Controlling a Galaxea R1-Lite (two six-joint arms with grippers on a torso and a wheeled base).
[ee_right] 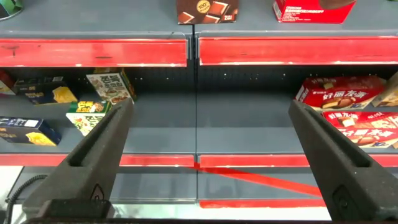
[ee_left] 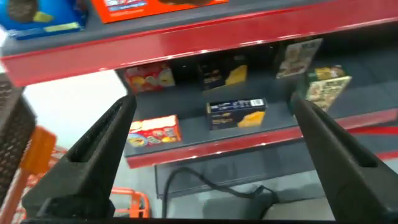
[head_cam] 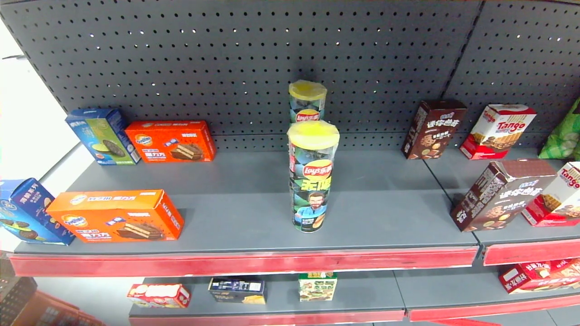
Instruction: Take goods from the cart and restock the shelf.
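Observation:
The grey shelf (head_cam: 253,199) with a red front edge carries two tall chip cans (head_cam: 311,176) in the middle, one behind the other. Orange cake boxes (head_cam: 115,216) and blue cookie boxes (head_cam: 27,213) stand on its left side. Brown cookie boxes (head_cam: 498,194) and red-white wafer boxes (head_cam: 496,131) stand on its right side. An orange cart (ee_left: 37,155) shows low at the left, its corner also in the head view (head_cam: 41,310). My left gripper (ee_left: 212,106) is open and empty in front of the lower shelves. My right gripper (ee_right: 211,104) is also open and empty, facing the lower shelves.
The lower shelf (head_cam: 371,290) holds small boxes: a red one (head_cam: 158,295), a dark blue one (head_cam: 238,290) and a green one (head_cam: 317,286). Red boxes (ee_right: 342,93) sit on the right lower shelf. A green bag (head_cam: 564,133) is at the far right. Free room lies either side of the cans.

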